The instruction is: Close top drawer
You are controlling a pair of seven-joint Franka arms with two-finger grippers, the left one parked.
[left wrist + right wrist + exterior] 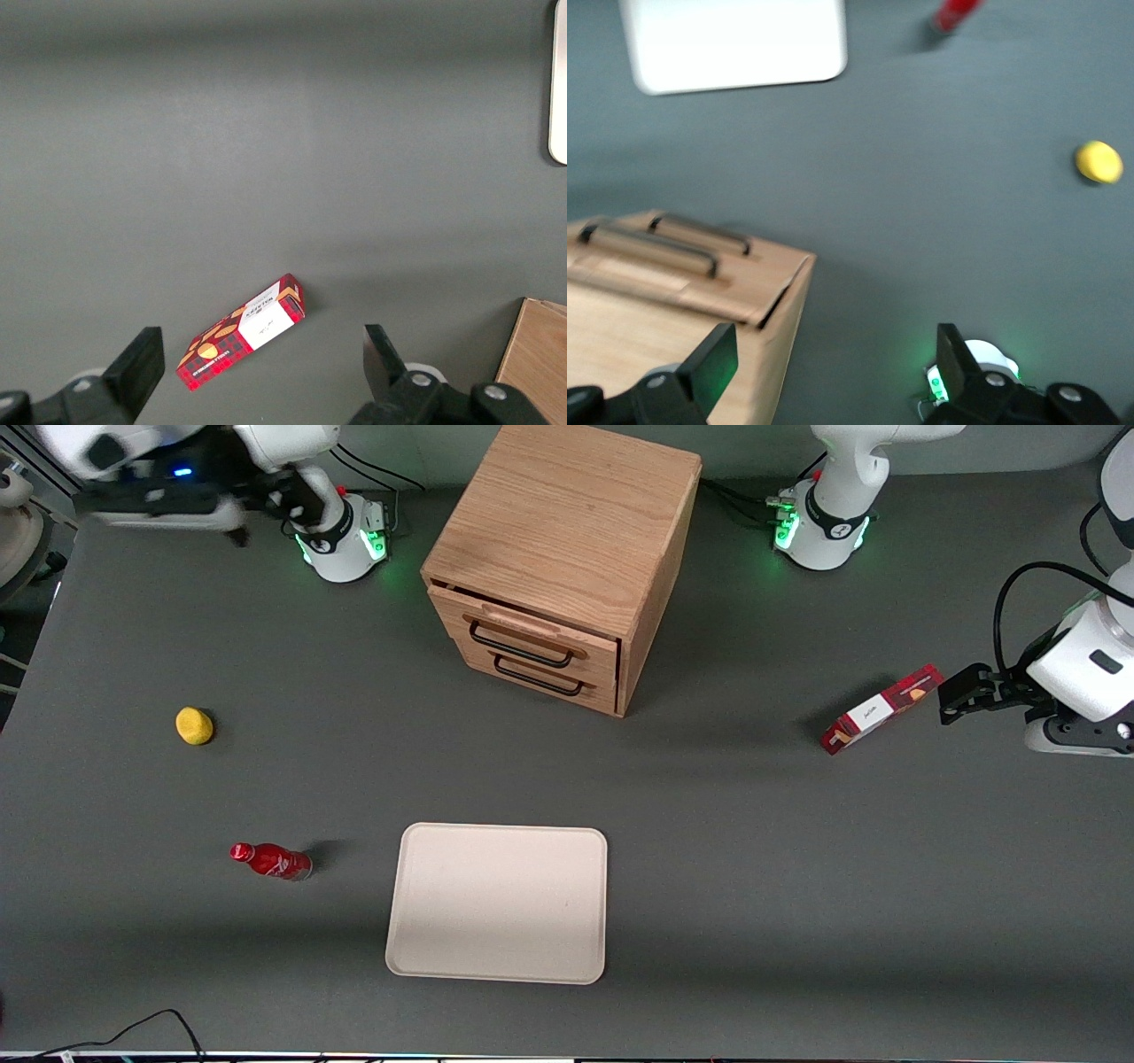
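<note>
Hovering high above the dark grey counter [797,886] near its own base, well apart from everything: black two-finger claw [833,363], fingers spread, gripping nothing. Pulled slightly out of the light-oak cabinet [567,514]: wide shallow top drawer [532,633], black wire handle.

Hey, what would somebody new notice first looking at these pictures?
Probably the oak cabinet standing mid-table, its top drawer slightly ajar. Nearer the front camera lies a bare cream tray, with a red bottle beside it and a yellow lemon toward the working arm's end. The hand hangs open high above bare table near its own base.
</note>
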